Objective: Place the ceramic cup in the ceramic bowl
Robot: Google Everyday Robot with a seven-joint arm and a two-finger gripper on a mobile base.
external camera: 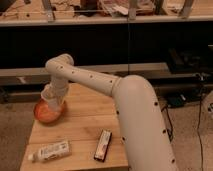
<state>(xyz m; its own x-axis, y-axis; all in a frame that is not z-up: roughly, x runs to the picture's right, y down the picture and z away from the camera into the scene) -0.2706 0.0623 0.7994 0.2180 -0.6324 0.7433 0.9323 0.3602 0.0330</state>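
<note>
The orange-red ceramic bowl (46,114) sits at the far left of the wooden table (85,125). The small white ceramic cup (50,97) is directly over the bowl, at its upper inner edge, tilted slightly. My gripper (55,92) is at the end of the white arm that reaches down from the right; it is right at the cup, above the bowl. The arm's wrist hides the fingers and part of the cup.
A white labelled bottle (50,151) lies on its side at the table's front left. A dark flat bar-shaped packet (102,146) lies at the front middle. Dark shelving and a counter stand behind the table. My arm covers the table's right side.
</note>
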